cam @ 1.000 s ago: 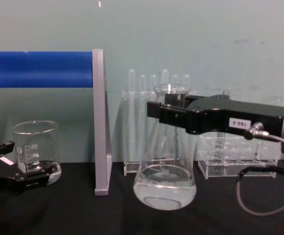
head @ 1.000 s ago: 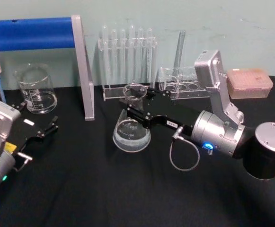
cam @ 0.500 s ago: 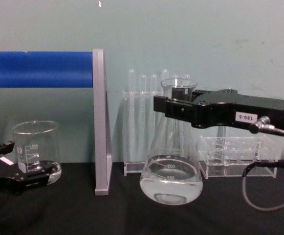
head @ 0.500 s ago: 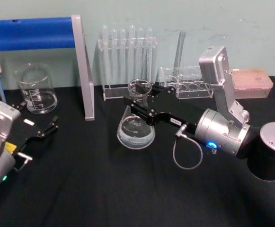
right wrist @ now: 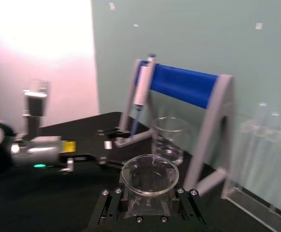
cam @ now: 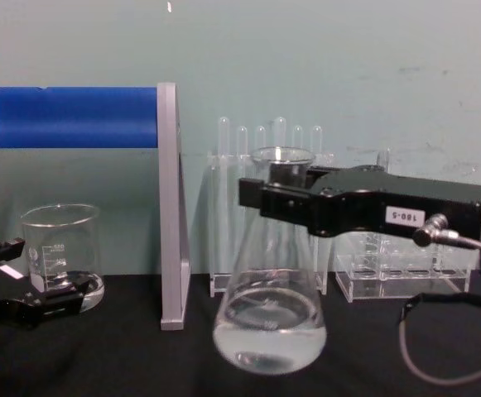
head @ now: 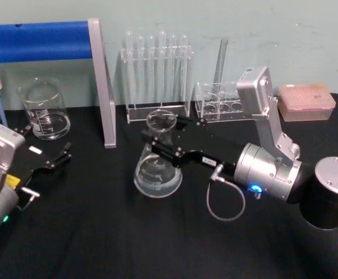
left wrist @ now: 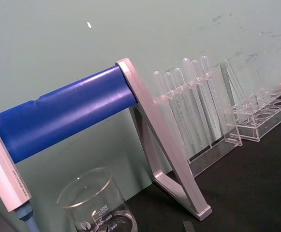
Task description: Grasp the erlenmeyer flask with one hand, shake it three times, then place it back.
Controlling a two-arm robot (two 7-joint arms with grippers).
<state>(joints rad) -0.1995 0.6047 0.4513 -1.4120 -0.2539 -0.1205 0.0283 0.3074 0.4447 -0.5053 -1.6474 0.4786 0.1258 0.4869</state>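
Jaws of the right gripper [head: 157, 143] clamp the neck of one erlenmeyer flask [head: 157, 174]; one beaker [head: 43, 110] stands near the left gripper [head: 46, 142].

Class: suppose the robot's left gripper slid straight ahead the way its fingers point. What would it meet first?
Most likely the clear glass beaker with printed graduations, which stands just beyond the open left gripper. The grey metal stand's foot lies farther to the right. Depth is uncertain.

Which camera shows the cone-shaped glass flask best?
The chest view: the erlenmeyer flask shows full-height from the side, liquid in its base, the right pincer clamped on its neck. The head view looks down on it; the right wrist view catches mainly its rim.
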